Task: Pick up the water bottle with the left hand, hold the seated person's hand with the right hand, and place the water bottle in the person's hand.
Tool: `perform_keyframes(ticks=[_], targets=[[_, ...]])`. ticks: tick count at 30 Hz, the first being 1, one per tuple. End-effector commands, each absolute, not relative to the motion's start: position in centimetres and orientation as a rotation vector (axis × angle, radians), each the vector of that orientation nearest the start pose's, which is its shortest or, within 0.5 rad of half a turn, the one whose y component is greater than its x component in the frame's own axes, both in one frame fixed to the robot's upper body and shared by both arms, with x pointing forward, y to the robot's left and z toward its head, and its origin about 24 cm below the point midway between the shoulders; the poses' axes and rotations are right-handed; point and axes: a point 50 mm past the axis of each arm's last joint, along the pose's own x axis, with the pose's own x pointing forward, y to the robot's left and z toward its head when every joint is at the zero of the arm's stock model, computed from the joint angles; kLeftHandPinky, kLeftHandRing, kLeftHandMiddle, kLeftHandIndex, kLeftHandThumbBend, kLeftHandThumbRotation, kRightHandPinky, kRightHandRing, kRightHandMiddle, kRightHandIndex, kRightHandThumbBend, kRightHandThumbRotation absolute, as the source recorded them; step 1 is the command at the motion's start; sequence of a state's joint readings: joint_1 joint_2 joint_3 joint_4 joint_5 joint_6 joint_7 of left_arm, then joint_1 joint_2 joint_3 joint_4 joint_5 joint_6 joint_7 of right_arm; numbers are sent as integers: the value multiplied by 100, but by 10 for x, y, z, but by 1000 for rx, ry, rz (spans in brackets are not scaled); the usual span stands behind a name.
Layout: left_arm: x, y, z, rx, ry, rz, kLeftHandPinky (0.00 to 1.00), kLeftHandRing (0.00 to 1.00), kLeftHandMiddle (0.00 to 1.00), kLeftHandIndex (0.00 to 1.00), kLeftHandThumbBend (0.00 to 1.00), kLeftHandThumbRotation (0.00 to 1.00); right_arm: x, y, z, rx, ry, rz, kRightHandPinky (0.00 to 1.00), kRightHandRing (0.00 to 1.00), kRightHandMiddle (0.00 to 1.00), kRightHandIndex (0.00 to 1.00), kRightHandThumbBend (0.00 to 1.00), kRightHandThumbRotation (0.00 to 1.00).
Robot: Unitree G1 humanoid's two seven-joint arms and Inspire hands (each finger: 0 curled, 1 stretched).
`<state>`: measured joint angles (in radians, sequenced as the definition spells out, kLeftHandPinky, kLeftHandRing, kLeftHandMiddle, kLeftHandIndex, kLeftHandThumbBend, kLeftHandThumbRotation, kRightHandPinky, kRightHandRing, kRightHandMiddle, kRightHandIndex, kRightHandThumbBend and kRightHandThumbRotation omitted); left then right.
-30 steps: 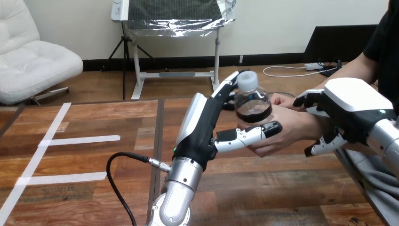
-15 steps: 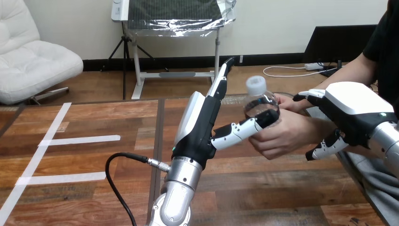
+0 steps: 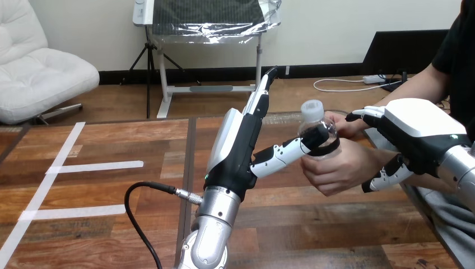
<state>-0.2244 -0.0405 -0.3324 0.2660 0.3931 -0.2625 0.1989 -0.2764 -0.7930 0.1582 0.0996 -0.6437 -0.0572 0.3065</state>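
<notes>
A clear water bottle point(image 3: 323, 124) with a white cap stands upright in the person's hand point(image 3: 336, 165), whose fingers wrap its lower part, above the table's right half. My left hand point(image 3: 238, 148) is open just left of it, fingers straight up and away from the bottle. Only its outstretched thumb point(image 3: 291, 150) reaches the bottle's side. My right hand point(image 3: 417, 131) lies over the person's wrist at the right, with fingers nearly straight over the top and the thumb under it.
A black cable point(image 3: 147, 188) loops over the wooden table point(image 3: 112, 224) beside my left forearm. White tape strips point(image 3: 89, 166) mark the table's left part. The table's right edge runs beneath my right arm.
My left hand's fingers have straightened off the bottle, leaving only the thumb at it. The person's hand, holding the bottle, has drifted slightly right and down. My right hand has stayed on the wrist.
</notes>
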Motion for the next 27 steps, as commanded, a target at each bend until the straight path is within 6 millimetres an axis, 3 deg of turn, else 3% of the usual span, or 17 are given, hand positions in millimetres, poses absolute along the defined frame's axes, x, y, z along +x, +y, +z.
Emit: perform_keyframes(ticks=[1,18,27], targets=[[281,40,85,342,-405,-242,100,100,100,100,100,81,299,-248,139,-1474,-39,270,87,93,93,88,86,1],[277,44,84,321,-403,-244,100,100,100,100,99,80,280,-240,149,-1308,-144,233,85,92,92,86,82,0],[268,49,84,210,-416,-217,100,100,100,100,86,75,255,-225,155,-1133,-300,148,79,87,89,83,70,0]])
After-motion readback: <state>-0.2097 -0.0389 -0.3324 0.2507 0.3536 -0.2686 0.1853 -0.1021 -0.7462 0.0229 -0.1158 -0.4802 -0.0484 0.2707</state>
